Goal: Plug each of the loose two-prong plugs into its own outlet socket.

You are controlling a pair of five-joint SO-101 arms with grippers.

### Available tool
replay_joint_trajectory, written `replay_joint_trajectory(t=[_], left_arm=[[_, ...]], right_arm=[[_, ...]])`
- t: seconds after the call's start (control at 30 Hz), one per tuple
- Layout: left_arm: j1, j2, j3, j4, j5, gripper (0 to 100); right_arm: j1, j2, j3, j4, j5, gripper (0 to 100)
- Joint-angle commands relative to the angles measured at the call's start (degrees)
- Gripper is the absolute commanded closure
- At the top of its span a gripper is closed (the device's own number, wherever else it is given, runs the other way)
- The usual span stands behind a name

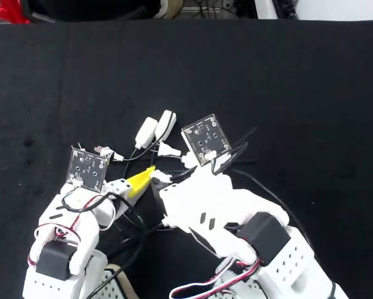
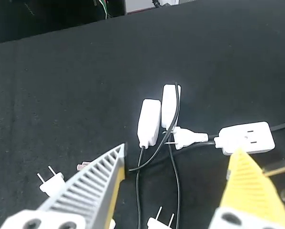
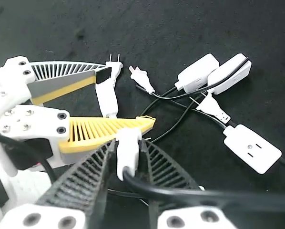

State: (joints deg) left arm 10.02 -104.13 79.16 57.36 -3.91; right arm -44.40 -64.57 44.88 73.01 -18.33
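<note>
My right gripper (image 3: 128, 144) is shut on a white two-prong plug (image 3: 128, 155) with a black cord, well above the black mat. My left gripper (image 2: 179, 152) stands open right beside it, its grey finger (image 2: 97, 179) and yellow finger (image 2: 247, 183) wide apart. A loose white plug (image 3: 107, 93) lies on the mat between those fingers. Another loose plug (image 3: 141, 76) lies just beyond. Two oblong white outlet sockets (image 2: 148, 123) (image 2: 170, 106) lie side by side. A plug (image 2: 189, 138) rests with its prongs near them, and a rectangular socket (image 2: 245, 138) lies behind it.
Black cords (image 2: 173, 176) cross the mat between plugs and sockets and loop under both arms (image 1: 217, 205). One more small plug (image 2: 50, 182) lies outside the grey finger. Bare black mat (image 1: 286, 81) stretches away on the far side.
</note>
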Motion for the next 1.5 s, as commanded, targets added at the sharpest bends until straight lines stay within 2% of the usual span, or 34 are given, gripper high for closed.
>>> replay_joint_trajectory(t=[0.0, 0.4, 0.53, 0.73, 0.83, 0.93, 1.13, 1.33, 1.47], left_arm=[[-0.84, -0.26, -1.01, -1.93, 0.18, 67], [-1.19, -0.26, -0.57, -1.32, 0.09, 67], [-8.31, -0.26, 0.92, -1.23, -3.43, 67], [-17.89, -0.26, 5.85, -1.23, -8.70, 67], [-19.56, -0.26, 7.69, -0.44, -10.99, 67], [-20.18, -0.26, 6.81, 5.71, -14.86, 67], [-20.53, -0.26, 6.90, 14.07, -21.10, 67], [-20.53, -0.26, 9.19, 14.86, -21.19, 67], [-20.53, -0.26, 13.32, 14.77, -21.19, 67]], right_arm=[[-0.79, 2.86, -2.95, 2.46, 1.85, 98.7], [-0.44, 13.58, -13.58, 7.47, 2.02, 98.7], [1.14, 16.92, -15.69, 11.25, 3.87, 98.7], [11.16, 23.69, -13.41, 16.79, 7.21, 98.7], [12.92, 23.87, -7.69, 14.51, 7.82, 98.7], [12.57, 21.85, 0.31, 9.32, 8.00, 98.7], [12.57, 17.45, 11.30, 3.25, 15.82, 98.7], [11.52, 16.57, 13.05, 2.02, 17.85, 98.7], [10.37, 16.57, 16.75, -5.54, 17.05, 98.7]])
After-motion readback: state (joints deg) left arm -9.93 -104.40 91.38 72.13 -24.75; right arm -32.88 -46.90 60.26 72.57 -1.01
